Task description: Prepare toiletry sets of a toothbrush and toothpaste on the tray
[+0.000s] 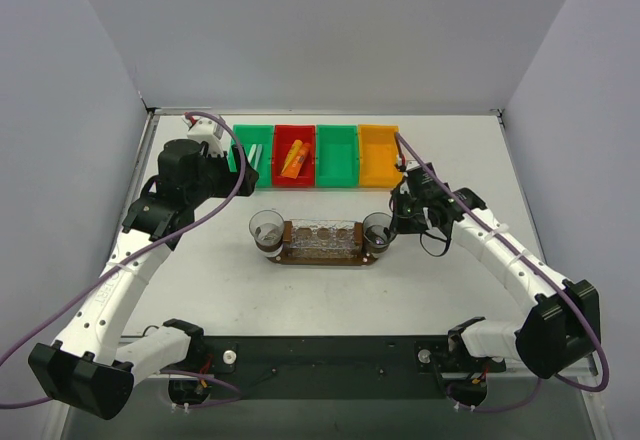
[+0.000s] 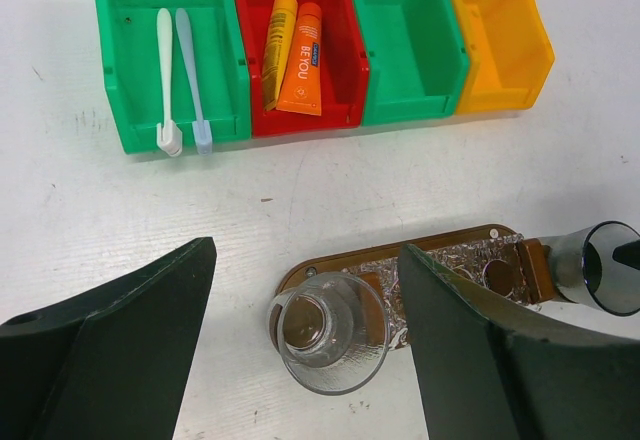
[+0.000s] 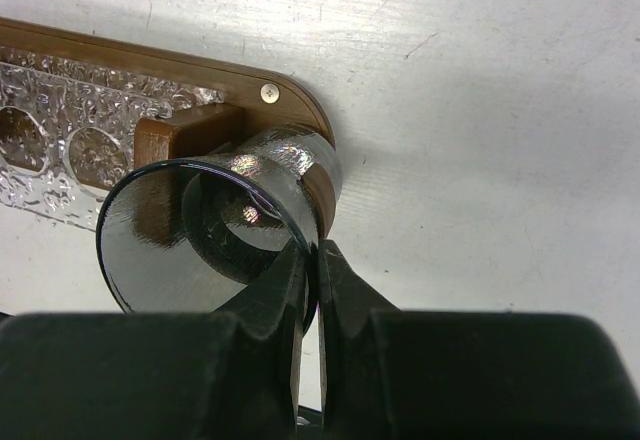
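One wrist view alone shows right jaws pinching grey cup point(image 3: 170, 250); left jaws gape.

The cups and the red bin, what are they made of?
The clear cup looks like glass or clear plastic: see-through with bright glints. The smoky cup looks the same, tinted grey. The red bin looks like glossy moulded plastic.

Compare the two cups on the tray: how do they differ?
The left cup is clear glass; the right cup is smoky grey. The left cup stands untouched by the open left tool; the right cup's rim is pinched by the right tool. Both are empty, at opposite ends of the tray.
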Controlling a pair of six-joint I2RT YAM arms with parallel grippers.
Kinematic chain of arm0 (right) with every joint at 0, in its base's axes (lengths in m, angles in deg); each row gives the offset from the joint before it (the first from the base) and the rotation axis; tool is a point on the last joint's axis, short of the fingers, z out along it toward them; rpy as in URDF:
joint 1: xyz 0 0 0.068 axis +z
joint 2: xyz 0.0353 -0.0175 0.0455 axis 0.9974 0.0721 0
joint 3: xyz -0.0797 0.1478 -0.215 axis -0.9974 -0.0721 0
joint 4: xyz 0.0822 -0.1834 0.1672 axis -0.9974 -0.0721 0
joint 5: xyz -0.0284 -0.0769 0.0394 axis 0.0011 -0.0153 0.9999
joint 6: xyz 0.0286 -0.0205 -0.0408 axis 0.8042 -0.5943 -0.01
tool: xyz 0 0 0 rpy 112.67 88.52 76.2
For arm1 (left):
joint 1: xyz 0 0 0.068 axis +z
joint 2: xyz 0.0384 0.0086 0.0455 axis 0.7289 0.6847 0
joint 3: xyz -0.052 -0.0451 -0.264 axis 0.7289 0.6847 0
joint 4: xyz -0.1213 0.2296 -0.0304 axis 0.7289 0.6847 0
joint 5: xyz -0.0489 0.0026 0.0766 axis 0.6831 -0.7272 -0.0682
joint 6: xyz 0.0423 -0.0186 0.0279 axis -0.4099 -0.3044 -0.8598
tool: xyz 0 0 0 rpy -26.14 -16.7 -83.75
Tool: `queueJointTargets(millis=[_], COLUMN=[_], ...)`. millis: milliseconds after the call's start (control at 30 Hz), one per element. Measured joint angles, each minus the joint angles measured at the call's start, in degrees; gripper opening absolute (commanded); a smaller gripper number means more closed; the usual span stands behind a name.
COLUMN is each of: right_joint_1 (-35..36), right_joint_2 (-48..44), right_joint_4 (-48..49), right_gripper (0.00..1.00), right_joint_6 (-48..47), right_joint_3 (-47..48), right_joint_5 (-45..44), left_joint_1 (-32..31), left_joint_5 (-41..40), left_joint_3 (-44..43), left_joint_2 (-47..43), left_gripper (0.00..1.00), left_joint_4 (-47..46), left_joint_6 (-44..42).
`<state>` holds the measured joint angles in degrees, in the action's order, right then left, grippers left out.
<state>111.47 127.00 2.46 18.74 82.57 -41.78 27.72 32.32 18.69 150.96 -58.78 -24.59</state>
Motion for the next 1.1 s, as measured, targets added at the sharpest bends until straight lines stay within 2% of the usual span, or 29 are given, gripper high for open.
queueJointTargets(millis=[833,1100], right_joint_1=[0.37,0.37], right_joint_2=[1.25,1.25], right_joint_4=[1.60,2.43], right_gripper=[0.00,0.17], right_joint_6=[-0.13,0.11], right_joint_3=[-0.63,-0.66], right_joint_5=[-0.35,-1.05], left_joint_1=[0.00,0.00], left_joint_5=[-0.09,-0.09], left_joint_3=[0.00,0.00], left_joint_2=[0.02,0.02], left_gripper=[0.84,0.84], left_joint_4=[0.00,0.00], left_joint_6=[0.00,0.00])
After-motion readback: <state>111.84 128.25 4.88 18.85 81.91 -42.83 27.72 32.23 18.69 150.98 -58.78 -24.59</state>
